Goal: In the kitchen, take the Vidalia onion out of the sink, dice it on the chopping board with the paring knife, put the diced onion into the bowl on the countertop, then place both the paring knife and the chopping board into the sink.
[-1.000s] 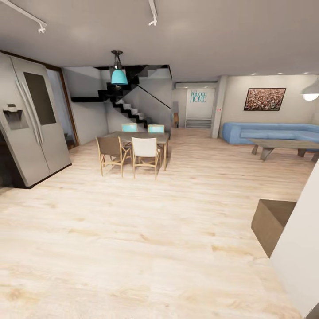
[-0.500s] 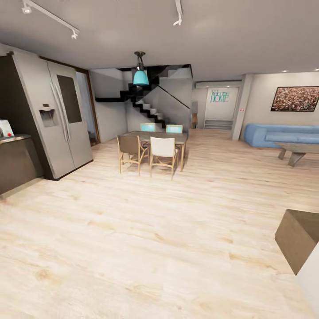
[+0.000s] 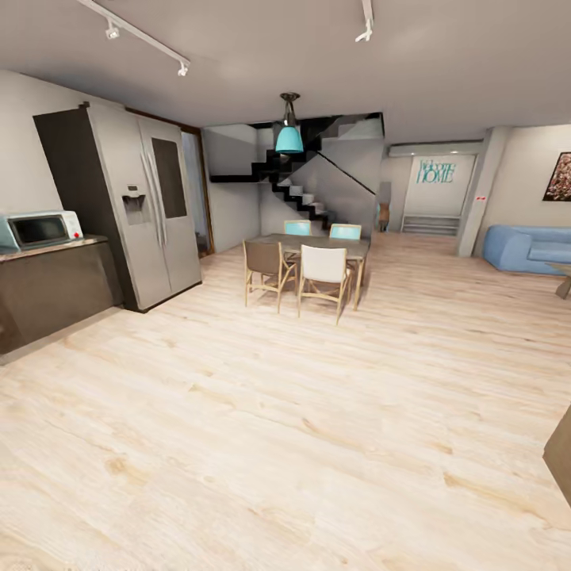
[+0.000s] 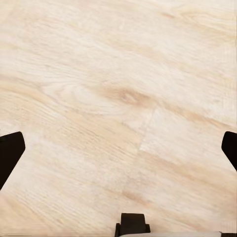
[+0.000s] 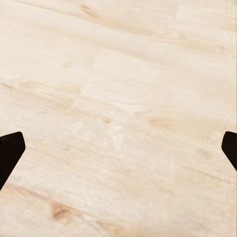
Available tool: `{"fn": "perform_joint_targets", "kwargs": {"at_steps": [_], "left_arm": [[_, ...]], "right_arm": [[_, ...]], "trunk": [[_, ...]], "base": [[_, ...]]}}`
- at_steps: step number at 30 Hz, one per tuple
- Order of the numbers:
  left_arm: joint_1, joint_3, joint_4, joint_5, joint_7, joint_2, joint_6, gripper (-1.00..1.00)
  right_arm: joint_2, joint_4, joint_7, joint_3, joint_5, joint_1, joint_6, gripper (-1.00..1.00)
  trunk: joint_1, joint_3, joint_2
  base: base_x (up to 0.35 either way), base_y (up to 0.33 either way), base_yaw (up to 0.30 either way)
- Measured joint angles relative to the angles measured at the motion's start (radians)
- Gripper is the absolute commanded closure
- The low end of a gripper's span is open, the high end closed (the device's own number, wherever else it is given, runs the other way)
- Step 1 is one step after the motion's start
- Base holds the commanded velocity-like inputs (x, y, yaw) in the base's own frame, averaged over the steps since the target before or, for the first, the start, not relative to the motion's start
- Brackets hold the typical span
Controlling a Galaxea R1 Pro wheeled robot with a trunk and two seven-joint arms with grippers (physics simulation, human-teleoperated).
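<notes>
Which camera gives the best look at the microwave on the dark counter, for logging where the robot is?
The head view. The microwave sits there on the dark counter, beside the fridge, at that view's left edge. The left wrist and right wrist views look down at the pale wood floor between each tool's open fingertips.

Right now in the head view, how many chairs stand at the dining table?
4. A brown chair and a white chair on the near side of the dining table; two teal chairs on the far side, partly hidden by it. Others may be hidden.
</notes>
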Motion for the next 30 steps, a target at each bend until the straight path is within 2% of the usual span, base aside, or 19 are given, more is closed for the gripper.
{"fn": "perform_joint_targets", "kwargs": {"at_steps": [30], "left_arm": [[0.0, 0.0, 0.001, 0.001, 0.0, -0.001, 0.001, -1.0]], "right_arm": [[0.002, 0.0, 0.0, 0.0, 0.0, 0.0, 0.0, -1.0]], "trunk": [[0.0, 0.0, 0.0]], "base": [[0.213, -0.217, 0.277]]}}
